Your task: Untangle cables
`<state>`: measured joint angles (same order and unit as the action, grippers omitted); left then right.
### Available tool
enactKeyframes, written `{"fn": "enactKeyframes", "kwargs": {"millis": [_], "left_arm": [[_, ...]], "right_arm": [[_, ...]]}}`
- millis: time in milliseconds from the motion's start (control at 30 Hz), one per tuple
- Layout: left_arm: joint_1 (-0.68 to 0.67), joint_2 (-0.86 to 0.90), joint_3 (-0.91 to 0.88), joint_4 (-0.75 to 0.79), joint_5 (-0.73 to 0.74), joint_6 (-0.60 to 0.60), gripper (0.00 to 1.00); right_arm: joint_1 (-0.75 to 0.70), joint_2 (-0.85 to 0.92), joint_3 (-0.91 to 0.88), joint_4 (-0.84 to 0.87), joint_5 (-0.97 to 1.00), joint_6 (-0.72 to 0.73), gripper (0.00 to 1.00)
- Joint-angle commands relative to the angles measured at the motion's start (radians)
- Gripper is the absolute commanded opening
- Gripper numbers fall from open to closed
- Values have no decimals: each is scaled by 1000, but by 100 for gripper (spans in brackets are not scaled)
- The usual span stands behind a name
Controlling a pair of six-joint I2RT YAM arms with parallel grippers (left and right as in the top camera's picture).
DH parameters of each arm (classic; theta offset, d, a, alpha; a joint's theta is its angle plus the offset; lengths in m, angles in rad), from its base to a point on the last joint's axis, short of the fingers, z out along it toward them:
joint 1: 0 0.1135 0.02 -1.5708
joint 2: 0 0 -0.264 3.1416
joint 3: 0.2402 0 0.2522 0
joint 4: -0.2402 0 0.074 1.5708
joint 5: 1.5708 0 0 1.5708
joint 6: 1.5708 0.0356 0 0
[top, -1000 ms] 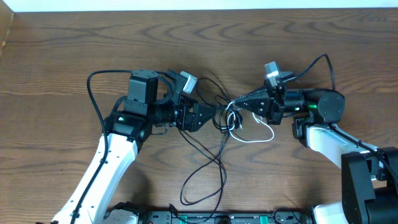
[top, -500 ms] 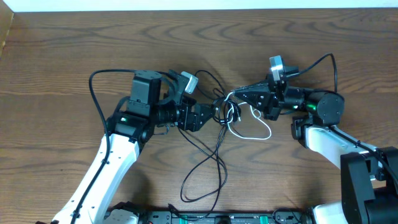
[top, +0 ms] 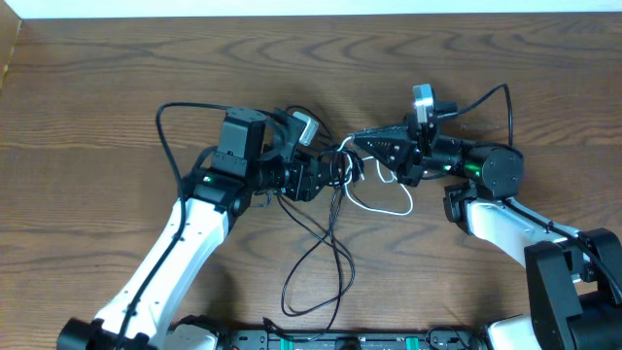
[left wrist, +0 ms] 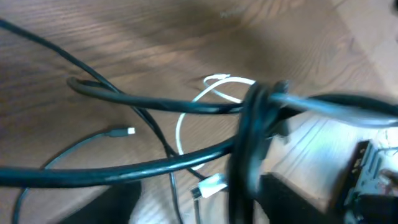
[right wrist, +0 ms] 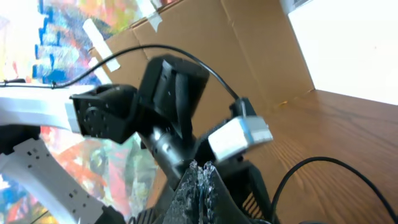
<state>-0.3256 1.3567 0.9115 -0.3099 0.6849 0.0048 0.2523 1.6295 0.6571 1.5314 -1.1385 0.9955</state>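
The cables (top: 342,173) are a knot of thin black cords and one white cord between my two grippers, lifted a little off the table. The white cord's loop (top: 387,206) and long black loops (top: 321,277) trail toward the near edge. My left gripper (top: 328,179) is at the knot's left side. In the left wrist view its fingers (left wrist: 202,208) stand apart, with black cords (left wrist: 252,127), the white cord (left wrist: 208,93) and a white plug (left wrist: 209,185) between and above them. My right gripper (top: 360,145) is shut, with fingertips (right wrist: 200,169) pinched on a thin strand at the knot's top.
The wooden table (top: 117,87) stretches around the arms. The left arm's thick black lead (top: 170,122) arcs at its far left, and the right arm's lead (top: 501,97) arcs behind its wrist. Cardboard boxes (right wrist: 249,56) stand beyond the table.
The right gripper has moved toward the far side and also leftward. The knot has risen with it and the white loop has been dragged left.
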Motion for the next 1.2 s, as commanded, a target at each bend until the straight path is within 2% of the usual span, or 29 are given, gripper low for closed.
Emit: {"fn": "enactKeyframes", "kwargs": {"millis": [0,33,200,300,400,500,700,867,1067,1133,1167], "left_arm": [[-3,39,26,3,-10,59,23],[-3,49,26,6,-10,69,8],[-3,67,26,39,-81,69,8],[-3,67,26,42,-259,48,8],[0,67,26,39,-499,-34,8],[2,68,26,35,-690,-48,8],[6,75,26,12,-919,-48,8],[32,84,26,-3,-927,-97,8],[33,81,26,11,-771,-98,7],[33,74,26,34,-655,-69,7],[33,68,26,52,-570,-37,7]], "right_arm": [[4,-9,3,44,51,15,1],[4,-9,3,44,47,15,1],[3,-9,3,44,37,14,1],[2,-9,3,43,36,23,1],[2,-9,3,44,32,47,1],[2,-9,3,44,33,48,1],[2,-9,3,44,26,48,1],[2,-9,3,44,7,47,1],[-8,-8,3,-38,38,35,2],[-14,-8,3,-116,64,27,8],[-14,-8,3,-163,77,16,17]]}}
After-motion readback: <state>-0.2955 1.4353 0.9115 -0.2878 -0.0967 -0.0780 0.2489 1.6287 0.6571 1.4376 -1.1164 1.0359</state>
